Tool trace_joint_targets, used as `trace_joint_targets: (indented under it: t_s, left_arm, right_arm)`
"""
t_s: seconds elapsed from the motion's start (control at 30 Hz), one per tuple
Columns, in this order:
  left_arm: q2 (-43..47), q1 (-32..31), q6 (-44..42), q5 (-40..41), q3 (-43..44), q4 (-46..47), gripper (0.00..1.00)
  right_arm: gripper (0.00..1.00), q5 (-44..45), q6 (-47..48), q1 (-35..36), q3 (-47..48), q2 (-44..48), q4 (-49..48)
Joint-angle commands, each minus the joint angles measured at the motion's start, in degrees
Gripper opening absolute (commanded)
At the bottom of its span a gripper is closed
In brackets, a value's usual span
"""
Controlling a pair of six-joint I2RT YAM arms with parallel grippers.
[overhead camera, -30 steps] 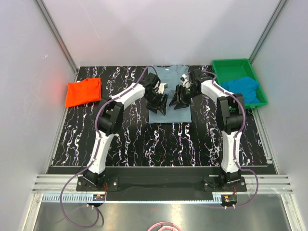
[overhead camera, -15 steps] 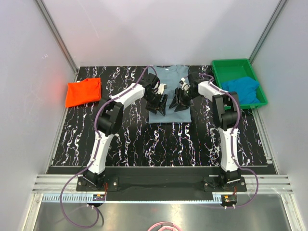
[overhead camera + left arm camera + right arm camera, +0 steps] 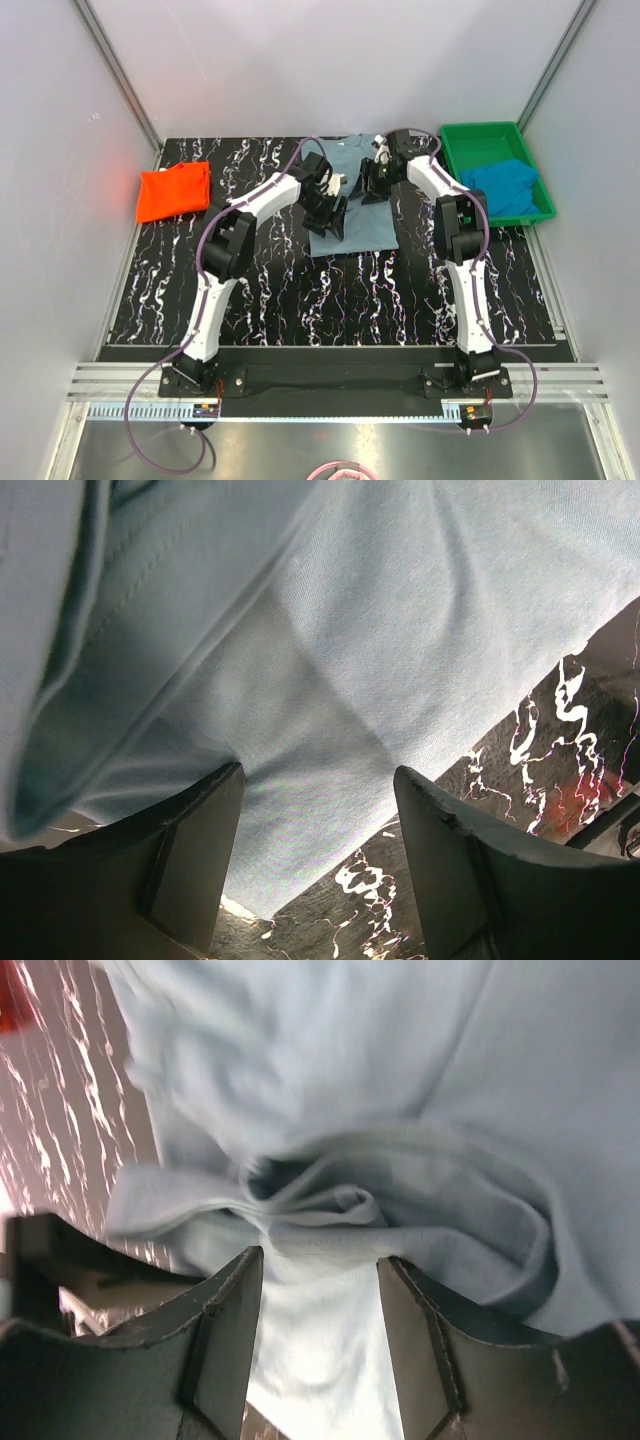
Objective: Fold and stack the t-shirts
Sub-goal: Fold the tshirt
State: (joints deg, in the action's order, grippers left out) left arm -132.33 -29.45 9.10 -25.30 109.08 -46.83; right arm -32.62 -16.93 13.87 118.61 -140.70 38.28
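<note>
The grey-blue t-shirt [image 3: 356, 228] lies partly folded at the back middle of the table. My left gripper [image 3: 333, 220] is open on the shirt's left part; in the left wrist view [image 3: 318, 865] its jaws stand wide apart over the cloth [image 3: 400, 630] near an edge. My right gripper [image 3: 371, 188] is open at the shirt's upper right; in the right wrist view [image 3: 318, 1335] a bunched fold of cloth [image 3: 330, 1205] lies at the tips of its parted jaws. The orange-red t-shirt [image 3: 173, 190] lies folded at the far left. The bright blue t-shirt [image 3: 505, 185] is in the tray.
A green plastic tray [image 3: 480, 133] stands at the back right corner. The table is black with white marbling [image 3: 330, 290]. Grey walls and metal rails close in the left, right and back sides.
My right gripper has moved from the shirt's middle right toward its far end near the collar. My left gripper has stayed about where it was.
</note>
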Motion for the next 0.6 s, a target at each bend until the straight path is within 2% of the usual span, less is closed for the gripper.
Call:
trace_joint_targets:
  t_s: [0.0, 0.3, 0.4, 0.5, 0.53, 0.57]
  left_arm:
    - [1.6, -0.1, 0.5, -0.8, -1.1, -1.8, 0.68]
    - [1.6, -0.4, 0.0, -0.2, -0.8, -1.8, 0.68]
    - [1.5, -0.5, -0.3, 0.2, -0.4, -1.9, 0.68]
    - [2.3, -0.6, -1.6, 0.8, 0.9, -2.5, 0.68]
    - [2.8, -0.6, -2.1, 1.7, 1.9, -2.7, 0.69]
    - [4.0, -0.6, -2.3, 3.0, 2.6, -3.1, 0.74]
  right_arm:
    - [0.58, 5.5, 0.3, -0.2, 7.6, -0.5, -4.4]
    - [0.61, 9.7, 1.7, -0.8, 15.7, 2.2, -5.8]
    - [0.61, 10.6, 2.8, -0.8, 13.7, 5.2, -4.5]
    - [0.61, 12.0, 3.9, -1.0, 7.3, 11.2, -2.9]
    - [0.61, 12.1, 4.0, -1.9, 2.8, 12.9, -2.4]
    - [0.61, 11.6, 3.9, -2.7, 0.5, 16.0, -1.8]
